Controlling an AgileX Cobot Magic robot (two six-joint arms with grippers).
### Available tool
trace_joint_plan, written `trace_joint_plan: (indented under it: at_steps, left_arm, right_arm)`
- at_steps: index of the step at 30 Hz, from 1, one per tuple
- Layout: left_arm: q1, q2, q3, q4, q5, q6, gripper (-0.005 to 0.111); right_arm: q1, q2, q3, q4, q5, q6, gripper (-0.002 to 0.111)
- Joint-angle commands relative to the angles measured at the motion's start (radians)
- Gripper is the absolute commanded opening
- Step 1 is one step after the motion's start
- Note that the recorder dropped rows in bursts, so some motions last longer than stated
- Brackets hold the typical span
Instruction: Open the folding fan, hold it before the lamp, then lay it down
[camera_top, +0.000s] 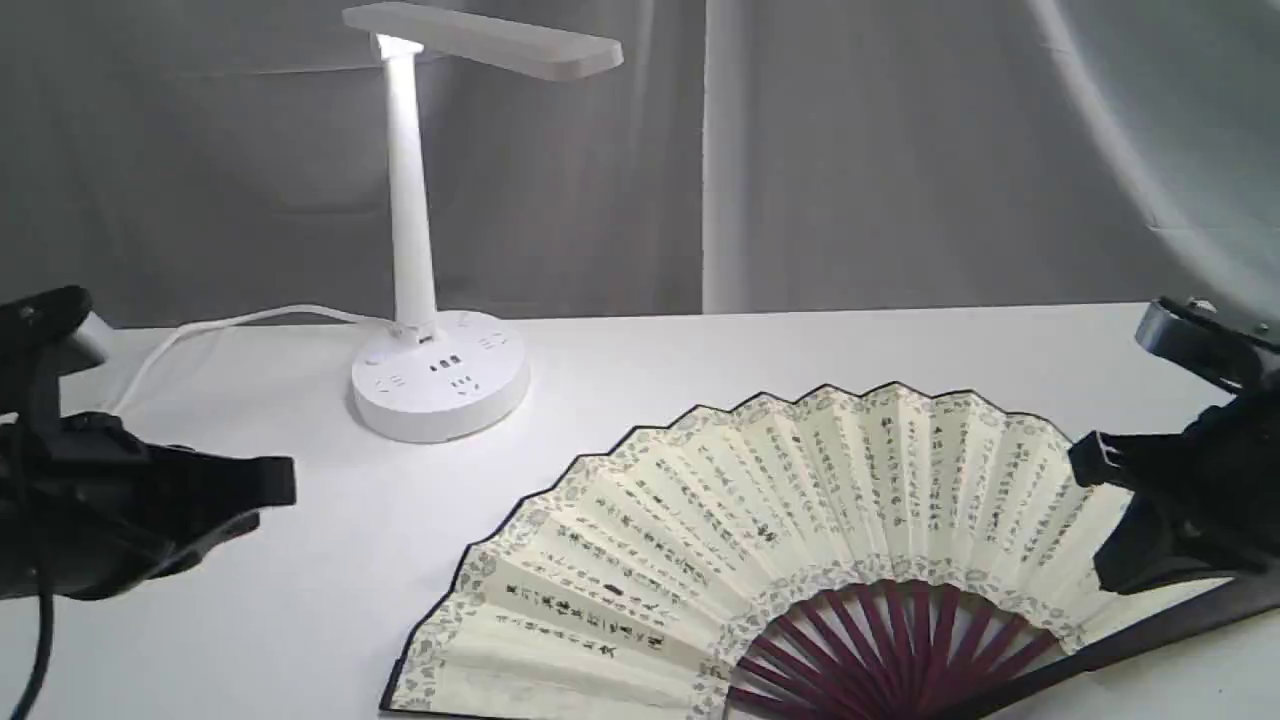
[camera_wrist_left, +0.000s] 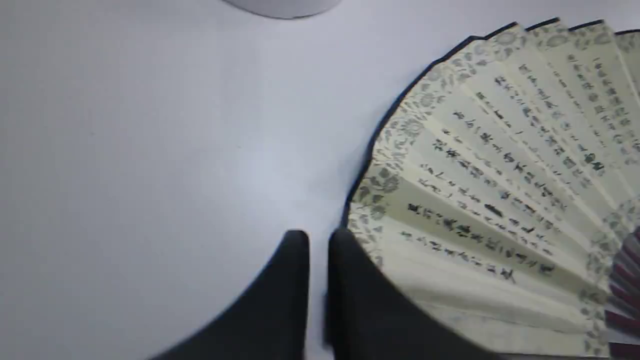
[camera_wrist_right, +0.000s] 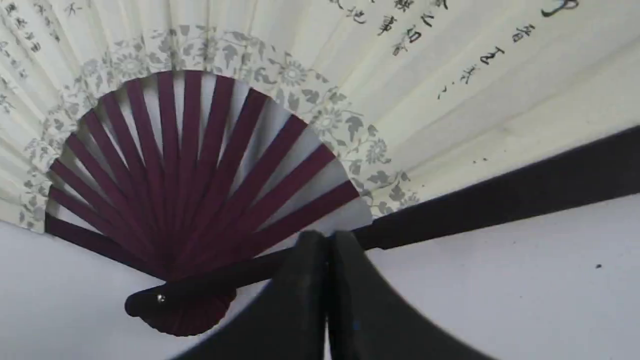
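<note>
The folding fan (camera_top: 760, 520) lies spread open and flat on the white table (camera_top: 700, 350), at the near right of the exterior view. Its arc is turned toward the back. We see a pleated cream paper leaf with columns of black calligraphy down the folds. A grey floral band runs along its outer and inner edges, and a thin dark line trims the scalloped rim. Slim maroon ribs (camera_top: 890, 640) spread from beneath the leaf, and a blackish guard (camera_top: 1150, 630) runs off toward the right edge.

The right wrist view shows what the exterior view cuts off. There the ribs gather into a rounded head pinned by a small bright rivet (camera_wrist_right: 160, 298), and the table shows through the gaps between them. The right gripper (camera_wrist_right: 327, 237) has its two black fingers pressed together with no gap. Its tips sit in front of the guard, but they hang above it and do not touch it. In the exterior view it hangs over the fan's right end.

The left wrist view shows the fan's opposite end. The left gripper (camera_wrist_left: 318, 237) is clenched to a narrow slit with nothing in it, and one tip overlaps the leaf's corner in that picture. The exterior view shows bare table between that gripper and the fan.

The lamp (camera_top: 405, 200) stands at the back left, apart from the fan. It is smooth white plastic, with a slim upright stem and a flat bar head. Its round base (camera_top: 440, 385) carries sockets and buttons. A white cord (camera_top: 230, 320) trails leftward from it. Behind hangs a grey draped backdrop (camera_top: 900, 150).
</note>
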Motion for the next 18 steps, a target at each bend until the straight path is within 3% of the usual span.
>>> trace_joint_plan:
  at_steps: [1, 4, 7, 13, 18]
  left_arm:
    - [0.087, -0.005, -0.044, 0.084, 0.114, 0.008, 0.007]
    - [0.153, -0.005, -0.077, 0.177, 0.198, -0.009, 0.007]
    - [0.198, -0.005, -0.107, 0.348, 0.284, -0.148, 0.007]
    - [0.214, -0.005, -0.147, 0.729, 0.426, -0.478, 0.006]
    - [0.212, -0.005, -0.156, 0.747, 0.476, -0.514, 0.0]
  right_arm:
    - [0.028, -0.031, 0.007, -0.057, -0.029, 0.037, 0.0]
    - [0.046, -0.033, 0.007, -0.146, -0.029, 0.116, 0.0]
    - [0.068, -0.033, 0.007, -0.273, -0.029, 0.219, 0.0]
    - [0.115, -0.033, 0.007, -0.387, -0.015, 0.31, 0.0]
    - [0.157, -0.033, 0.007, -0.368, -0.015, 0.315, 0.0]
